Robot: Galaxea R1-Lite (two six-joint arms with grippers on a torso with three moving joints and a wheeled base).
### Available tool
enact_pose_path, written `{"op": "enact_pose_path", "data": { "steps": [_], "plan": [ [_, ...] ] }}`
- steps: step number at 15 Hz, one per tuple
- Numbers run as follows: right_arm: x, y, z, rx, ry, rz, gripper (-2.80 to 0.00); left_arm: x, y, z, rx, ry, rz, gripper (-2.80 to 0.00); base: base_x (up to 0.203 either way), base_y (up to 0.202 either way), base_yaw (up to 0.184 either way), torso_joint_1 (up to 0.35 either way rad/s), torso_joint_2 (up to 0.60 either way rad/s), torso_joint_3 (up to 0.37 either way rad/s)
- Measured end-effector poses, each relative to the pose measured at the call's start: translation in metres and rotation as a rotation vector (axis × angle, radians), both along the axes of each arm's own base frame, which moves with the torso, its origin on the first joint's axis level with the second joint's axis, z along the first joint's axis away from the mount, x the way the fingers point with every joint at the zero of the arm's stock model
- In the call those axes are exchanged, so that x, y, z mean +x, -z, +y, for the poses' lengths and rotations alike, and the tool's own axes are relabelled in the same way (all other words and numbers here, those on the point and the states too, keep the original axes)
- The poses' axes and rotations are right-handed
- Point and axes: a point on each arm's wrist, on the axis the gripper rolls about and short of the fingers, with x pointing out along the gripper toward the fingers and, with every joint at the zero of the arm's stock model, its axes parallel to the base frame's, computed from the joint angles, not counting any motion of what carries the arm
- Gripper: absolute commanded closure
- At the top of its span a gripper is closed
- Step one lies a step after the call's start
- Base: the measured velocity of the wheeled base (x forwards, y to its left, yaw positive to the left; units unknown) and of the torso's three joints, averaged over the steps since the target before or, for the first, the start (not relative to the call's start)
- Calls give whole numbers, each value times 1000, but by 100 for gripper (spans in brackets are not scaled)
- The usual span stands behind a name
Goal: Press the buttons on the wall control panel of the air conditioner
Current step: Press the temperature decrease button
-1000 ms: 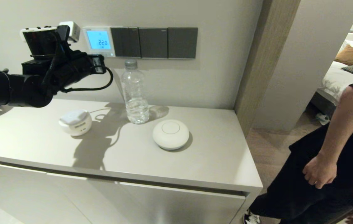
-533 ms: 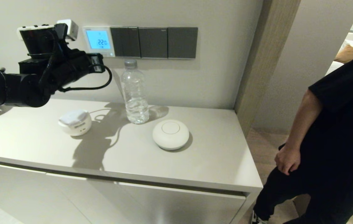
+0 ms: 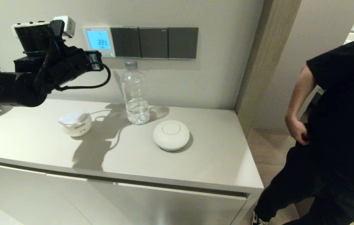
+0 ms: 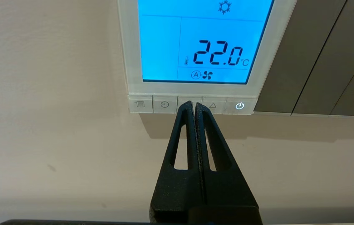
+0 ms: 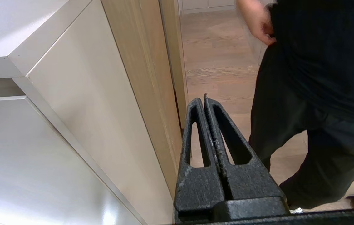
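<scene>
The left gripper (image 4: 194, 104) is sitting a little higher and further left than a moment ago, fingers pressed together, tips in front of the middle one of five buttons (image 4: 164, 104) under the lit screen of the control panel (image 3: 99, 41) on the wall. Three dark switches (image 3: 154, 42) are sitting beside it. One bottle (image 3: 135, 93) and two round white things are standing on the counter (image 3: 220, 162). The man (image 3: 342, 125) has stepped closer; his head is cut off. The right gripper (image 5: 204, 100), fingers together, is hanging low beside the cabinet.
</scene>
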Motion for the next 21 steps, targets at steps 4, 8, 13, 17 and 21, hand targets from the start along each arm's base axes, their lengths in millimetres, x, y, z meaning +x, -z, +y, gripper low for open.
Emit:
{"op": "enact_pose_path", "data": {
  "steps": [4,8,13,17,21],
  "plan": [
    [0,0,0,0,0,0,0,5,4,-1,3,0,7,0,0,0,0,0,0,0],
    [0,0,0,0,0,0,0,10,10,-2,5,0,20,0,0,0,0,0,0,0],
    [0,0,0,0,0,0,0,10,10,-1,4,0,22,0,0,0,0,0,0,0],
    [0,0,0,0,0,0,0,1,3,-1,2,1,9,0,0,0,0,0,0,0],
    [0,0,0,0,0,0,0,-22,-15,0,-2,7,-37,0,0,0,0,0,0,0]
  ]
}}
